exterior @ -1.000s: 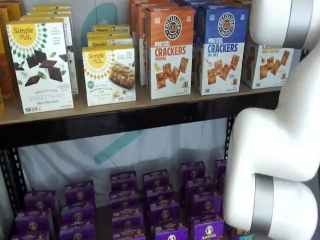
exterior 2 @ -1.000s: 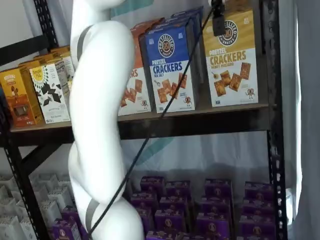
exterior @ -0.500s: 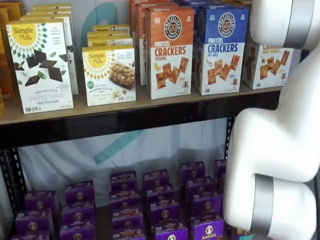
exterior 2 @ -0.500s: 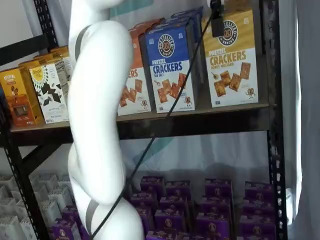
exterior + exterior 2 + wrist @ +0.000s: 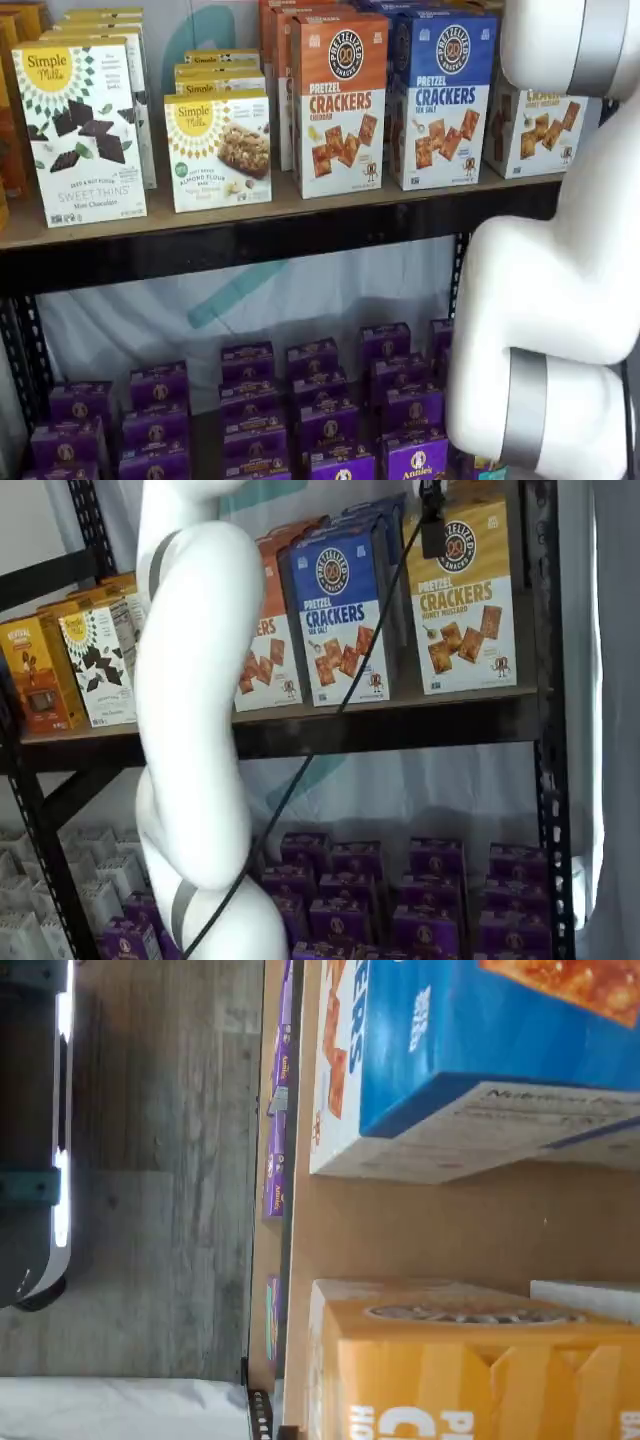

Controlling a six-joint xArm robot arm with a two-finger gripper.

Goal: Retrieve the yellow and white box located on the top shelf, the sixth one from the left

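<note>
On the top shelf (image 5: pixel 400 720), the yellow and white box (image 5: pixel 465 600) stands at the right-hand end, upright, just beside the blue-topped box (image 5: pixel 340 620). Its front reads "PRETZEL CRACKERS", with "HONEY MUSTARD" in small print below and a round black Pretzelized badge in the yellow band. The blue neighbour reads "PRETZEL CRACKERS, SEA SALT", and the orange-topped box (image 5: pixel 338 105) says "PRETZEL CRACKERS, CHEDDAR". Further left come two Simple Mills cartons: the Sweet Thins box (image 5: pixel 82 130), "Mint Chocolate", and the almond flour bars box (image 5: pixel 218 150). Down on the lower level, the rows of purple boxes (image 5: pixel 320 410) carry the label "Annie's".

Against the frames of a second ago, very little differs: every carton sits exactly where it was, and the white arm (image 5: pixel 195 730) has shifted only a touch in both shelf views.

Now the end effector (image 5: pixel 433 525): only a dark piece shows, hanging from the top edge in front of the yellow band with the cable (image 5: pixel 330 710) trailing down beside it. No gap between the fingers can be made out, though they are apart; I cannot tell whether they touch the carton. From the wrist view, the yellow carton and the blue one stand apart on the tan board, with a strip of bare wood between them.
</note>
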